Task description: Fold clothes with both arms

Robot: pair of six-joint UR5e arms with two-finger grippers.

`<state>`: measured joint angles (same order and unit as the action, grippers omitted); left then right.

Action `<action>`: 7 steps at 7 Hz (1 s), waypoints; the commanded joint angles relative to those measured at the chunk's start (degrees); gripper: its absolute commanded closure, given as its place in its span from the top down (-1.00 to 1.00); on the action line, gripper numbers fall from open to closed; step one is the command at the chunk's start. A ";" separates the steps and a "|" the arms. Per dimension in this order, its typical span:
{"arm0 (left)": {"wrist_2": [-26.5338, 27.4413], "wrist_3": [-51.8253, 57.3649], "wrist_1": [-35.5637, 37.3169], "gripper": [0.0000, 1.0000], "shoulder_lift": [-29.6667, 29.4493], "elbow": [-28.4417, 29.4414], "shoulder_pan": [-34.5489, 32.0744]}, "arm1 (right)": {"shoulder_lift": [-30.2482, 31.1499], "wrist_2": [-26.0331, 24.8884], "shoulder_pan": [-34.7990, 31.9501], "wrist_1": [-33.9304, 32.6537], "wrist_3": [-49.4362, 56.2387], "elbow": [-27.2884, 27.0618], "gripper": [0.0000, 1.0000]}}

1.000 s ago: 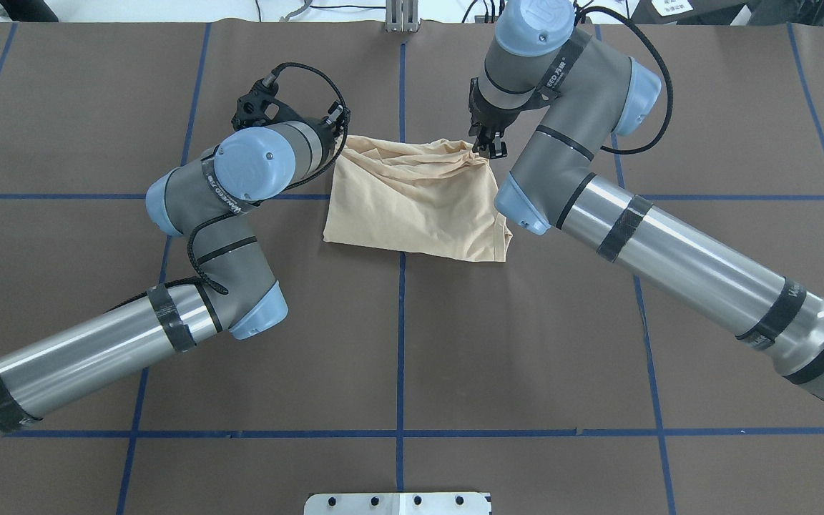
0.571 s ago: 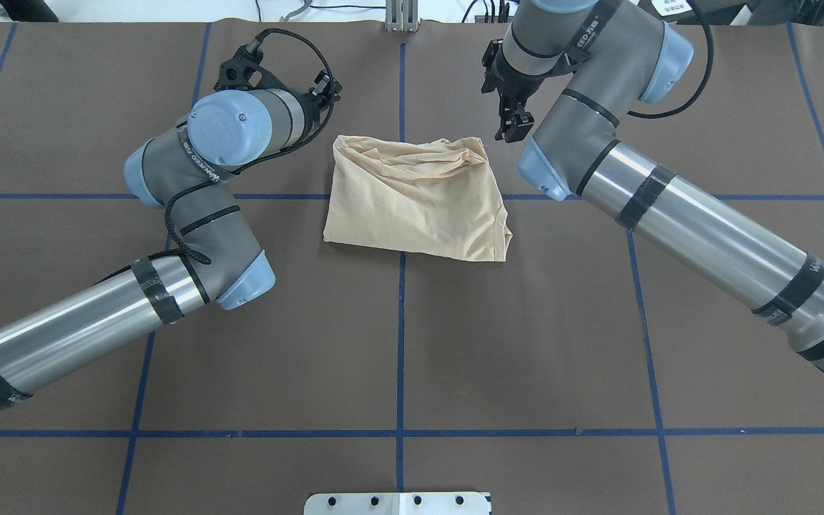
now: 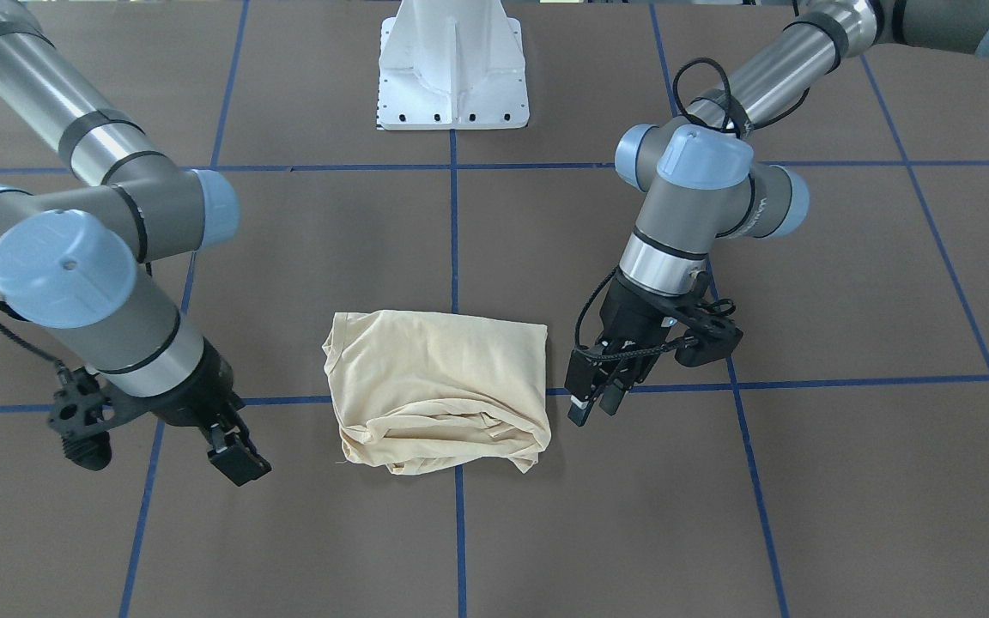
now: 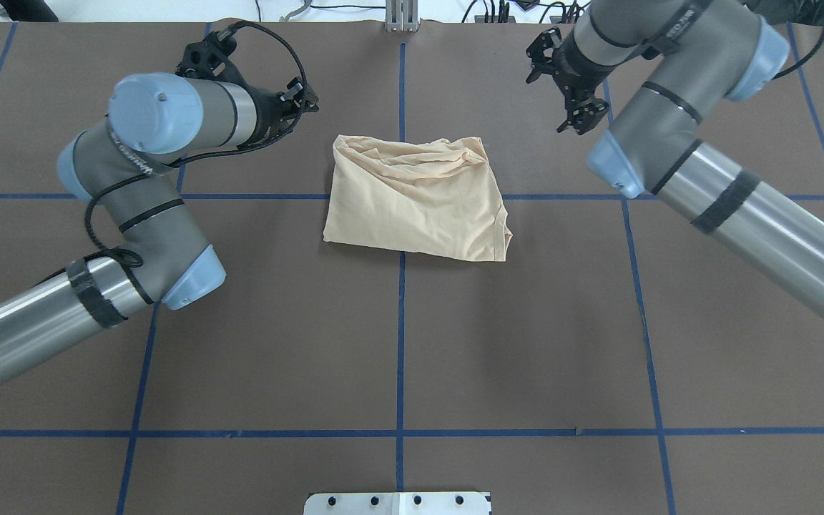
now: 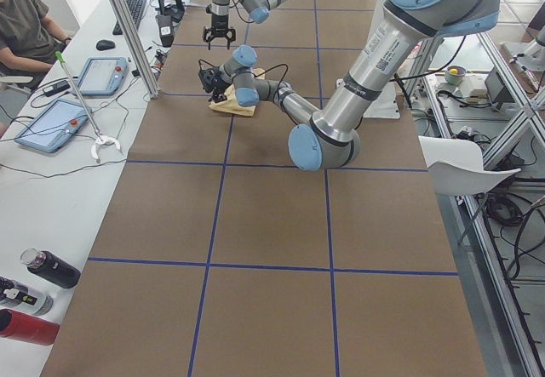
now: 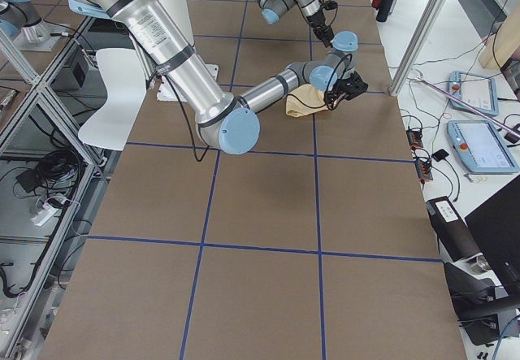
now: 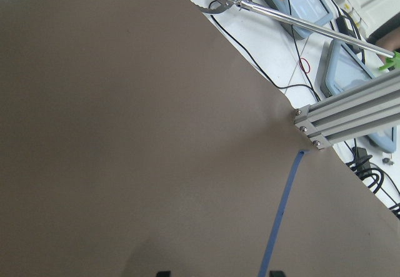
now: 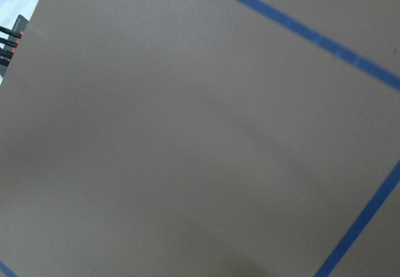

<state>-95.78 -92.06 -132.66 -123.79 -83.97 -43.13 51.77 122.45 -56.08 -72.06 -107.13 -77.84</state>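
Hovering beside the T-shirt (image 3: 439, 386), left gripper (image 3: 593, 410) and right gripper (image 3: 237, 459)

Brown table (image 4: 526, 322) with blue tape grid (image 4: 400, 322), white side bench (image 5: 43, 215)

A brown table covering (image 4: 276, 343) fills the overhead view and is divided into large squares by blue tape lines (image 4: 400, 343). A white base plate (image 3: 453, 64) sits at top centre of the front-facing view.

In the exterior left view a white side bench (image 5: 34, 198) runs down the left edge. On it lie:
- a tablet-style pendant (image 5: 106, 75)
- a second pendant (image 5: 47, 124) below it
- a reacher stick (image 5: 81, 105) with a white claw
- at lower left, a black bottle (image 5: 49, 268) and a red bottle (image 5: 25, 326)

A seated person (image 5: 21, 19) occupies the upper left corner. A white chair (image 5: 464, 160) stands at right.
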 commanded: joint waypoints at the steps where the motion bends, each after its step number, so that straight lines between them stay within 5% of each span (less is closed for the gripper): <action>1: -6.84 17.10 0.03 0.30 9.84 -9.33 -3.43 | 8.75 5.84 -9.00 -0.10 25.53 -2.40 1.00; 3: -15.36 33.52 0.03 0.32 19.94 -14.62 -10.88 | 15.44 10.00 -18.15 -1.15 50.07 -1.70 1.00; 6: -29.52 64.79 0.46 0.36 29.02 -14.03 -27.57 | 21.95 11.05 -26.16 -5.72 75.33 -2.05 1.00; 7: -32.34 73.16 4.12 0.57 30.35 -13.94 -32.67 | 23.80 11.49 -28.18 -6.16 83.23 -1.87 1.00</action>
<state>-123.85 -30.62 -131.45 -95.90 -98.15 -69.10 73.01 133.30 -81.52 -77.52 -34.16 -79.94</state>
